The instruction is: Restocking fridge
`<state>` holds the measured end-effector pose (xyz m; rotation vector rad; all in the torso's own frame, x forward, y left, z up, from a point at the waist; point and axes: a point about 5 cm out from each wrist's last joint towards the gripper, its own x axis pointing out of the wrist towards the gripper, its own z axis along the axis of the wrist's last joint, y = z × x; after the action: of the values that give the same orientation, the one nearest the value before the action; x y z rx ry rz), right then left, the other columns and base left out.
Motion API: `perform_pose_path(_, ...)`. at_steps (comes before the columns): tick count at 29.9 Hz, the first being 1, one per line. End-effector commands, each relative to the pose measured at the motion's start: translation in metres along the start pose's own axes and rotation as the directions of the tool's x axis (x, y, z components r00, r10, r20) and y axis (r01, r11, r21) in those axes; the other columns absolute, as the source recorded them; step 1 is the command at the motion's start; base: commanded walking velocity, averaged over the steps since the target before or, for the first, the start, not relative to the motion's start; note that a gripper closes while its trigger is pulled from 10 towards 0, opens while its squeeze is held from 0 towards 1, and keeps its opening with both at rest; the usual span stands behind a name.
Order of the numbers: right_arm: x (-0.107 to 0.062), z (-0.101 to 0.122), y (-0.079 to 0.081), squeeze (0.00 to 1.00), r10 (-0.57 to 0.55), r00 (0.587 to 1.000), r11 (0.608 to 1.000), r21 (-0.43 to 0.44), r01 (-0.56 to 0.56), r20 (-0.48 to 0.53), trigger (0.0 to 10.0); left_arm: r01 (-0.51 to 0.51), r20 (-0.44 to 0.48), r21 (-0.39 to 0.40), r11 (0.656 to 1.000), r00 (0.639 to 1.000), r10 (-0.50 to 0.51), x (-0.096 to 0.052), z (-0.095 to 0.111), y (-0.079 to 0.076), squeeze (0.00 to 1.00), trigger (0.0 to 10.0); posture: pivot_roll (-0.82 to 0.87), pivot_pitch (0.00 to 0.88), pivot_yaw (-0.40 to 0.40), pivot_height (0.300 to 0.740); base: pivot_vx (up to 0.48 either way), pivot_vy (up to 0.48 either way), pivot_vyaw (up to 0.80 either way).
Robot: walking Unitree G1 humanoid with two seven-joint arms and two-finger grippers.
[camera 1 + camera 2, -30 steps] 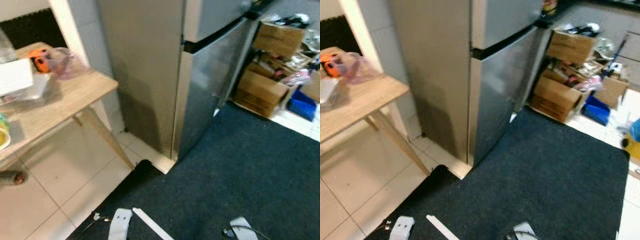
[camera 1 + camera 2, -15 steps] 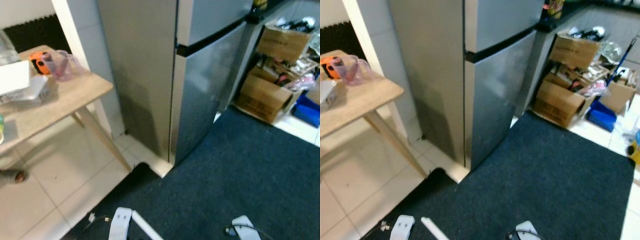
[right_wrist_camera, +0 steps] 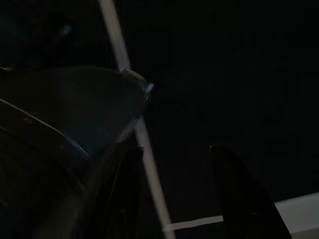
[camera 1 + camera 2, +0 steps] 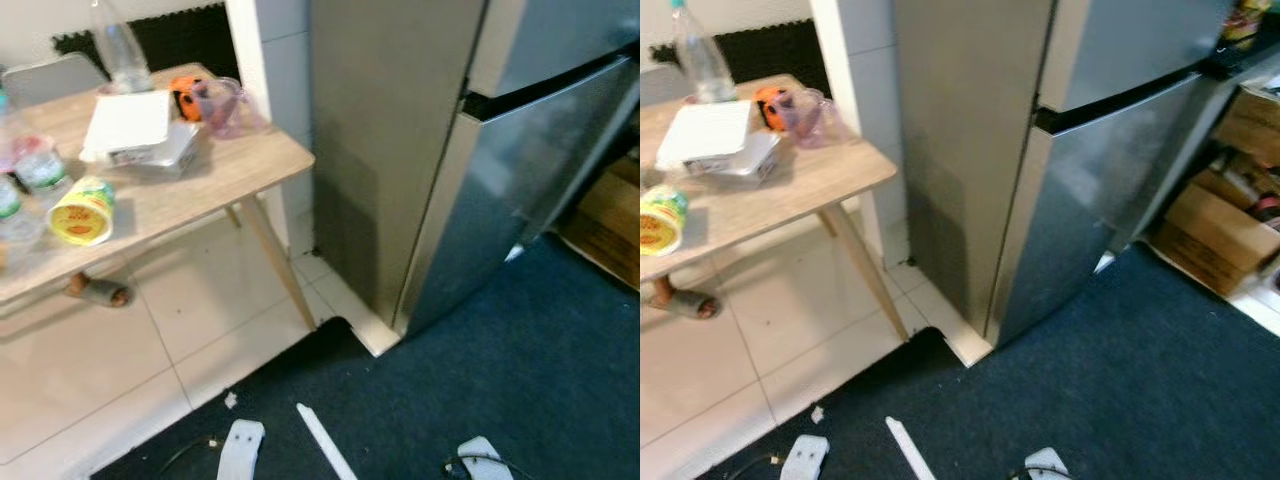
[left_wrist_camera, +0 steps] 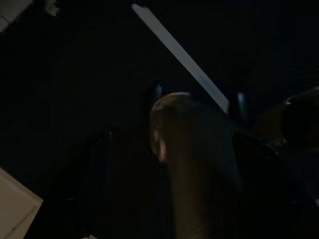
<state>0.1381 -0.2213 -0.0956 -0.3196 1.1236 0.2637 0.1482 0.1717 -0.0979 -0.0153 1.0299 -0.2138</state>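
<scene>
Left eye view: fridge (image 4: pixel 470 170) at 1 o'clock, doors closed; table (image 4: pixel 200 190) at 10 o'clock. Both arms hang idle; I cannot tell the jaw states.

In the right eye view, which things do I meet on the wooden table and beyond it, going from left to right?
Yellow cup → white box → orange object → pink measuring jug → white pillar → fridge → cardboard box.

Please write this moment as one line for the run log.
stage: approach | fridge: doors closed | table: yellow cup, white box, clear bottle | left hand, right hand: hanging idle over dark mat
</scene>
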Motion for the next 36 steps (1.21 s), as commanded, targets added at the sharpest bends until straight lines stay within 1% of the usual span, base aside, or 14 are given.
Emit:
perform_pose_path(1, 0.0005, -0.0016, 0.004, 0.0, 0.008, 1.0, 1.0, 0.005, -0.008, -0.005, 10.0, -0.003, -0.049, -0.003, 1.0, 0.999, 0.003, -0.0019, -0.0147, -0.0029, 0.0, 10.0, -0.05, 0.06, -0.043, 0.74, 0.0, 0.0, 0.8)
perform_pose_path(4, 0.0006, -0.0015, 0.004, 0.0, 0.007, 1.0, 1.0, 0.002, -0.007, -0.006, 10.0, -0.023, -0.045, 0.001, 1.0, 0.999, 0.023, -0.002, -0.0143, -0.0016, 0.0, 10.0, -0.05, 0.06, -0.045, 0.74, 0.0, 0.0, 0.8)
perform_pose_path(8, 0.0002, -0.0008, 0.0004, 0.0, -0.027, 1.0, 1.0, -0.015, 0.027, -0.003, 10.0, -0.036, -0.031, 0.037, 0.999, 0.999, 0.037, -0.0021, -0.0123, -0.0001, 0.0, 10.0, -0.04, 0.061, -0.045, 0.74, 0.0, 0.0, 0.77)
perform_pose_path(12, 0.0002, -0.001, 0.0002, 0.0, -0.038, 0.999, 0.999, -0.001, 0.038, -0.001, 10.0, -0.036, -0.03, 0.04, 0.999, 0.999, 0.037, -0.0022, -0.0118, 0.0005, 0.0, 10.0, -0.04, 0.06, -0.045, 0.74, 0.0, 0.0, 0.0)
perform_pose_path(16, 0.0003, -0.001, 0.0013, 0.0, -0.022, 1.0, 1.0, -0.014, 0.022, -0.001, 10.0, -0.036, -0.034, 0.038, 0.999, 0.999, 0.037, -0.0027, -0.0125, 0.0018, 0.0, 10.0, -0.04, 0.06, -0.045, 0.74, 0.0, 0.0, 0.0)
perform_pose_path(22, 0.0002, -0.0018, 0.0021, 0.0, -0.016, 1.0, 1.0, -0.026, 0.016, -0.003, 10.0, -0.036, -0.036, 0.044, 0.998, 0.999, 0.038, -0.0033, -0.0127, 0.0037, 0.0, 10.0, -0.04, 0.05, -0.046, 0.74, 0.0, 0.0, 0.78)
perform_pose_path(27, 0.0004, -0.0013, 0.0027, 0.0, -0.011, 1.0, 0.999, -0.044, 0.01, -0.005, 10.0, -0.025, -0.038, 0.034, 0.999, 0.999, 0.027, -0.0033, -0.013, 0.0032, 0.0, 10.0, -0.03, 0.038, -0.047, 0.74, 0.0, 0.0, 0.78)
perform_pose_path(36, 0.0004, -0.0004, 0.0021, 0.0, -0.008, 1.0, 0.999, -0.047, 0.008, -0.002, 10.0, -0.025, -0.042, 0.033, 0.999, 0.999, 0.027, -0.0037, -0.015, 0.0029, 0.0, 10.0, -0.04, 0.033, -0.046, 0.74, 0.0, 0.0, 0.78)
